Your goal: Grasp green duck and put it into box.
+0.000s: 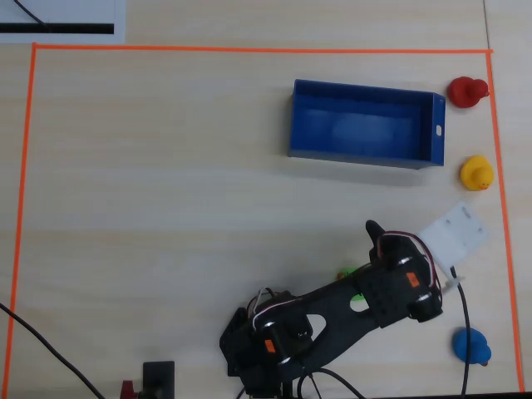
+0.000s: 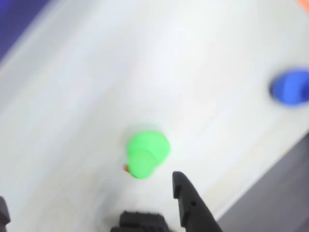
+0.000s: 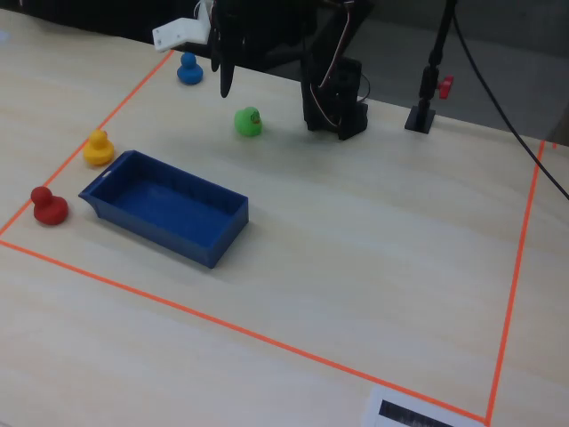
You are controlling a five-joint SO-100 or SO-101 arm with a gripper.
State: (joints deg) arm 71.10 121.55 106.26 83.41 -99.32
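Observation:
The green duck point(image 3: 248, 122) stands on the table near the arm's base, with a tiny orange mark on it. In the wrist view it point(image 2: 146, 154) lies just beyond my fingertips. In the overhead view only green slivers point(image 1: 345, 273) show under the arm. My gripper point(image 2: 91, 191) is open wide and empty, raised above the table and not touching the duck. It also shows in the overhead view point(image 1: 407, 237) and the fixed view point(image 3: 203, 53). The blue box point(image 1: 362, 125) is empty; in the fixed view it point(image 3: 164, 218) lies apart from the duck.
A red duck point(image 1: 467, 91) and a yellow duck point(image 1: 476, 173) stand beside the box's short end. A blue duck point(image 1: 471, 347) stands near the front right corner. Orange tape point(image 1: 249, 49) frames the work area. Cables and a small stand point(image 3: 425, 111) are by the arm's base.

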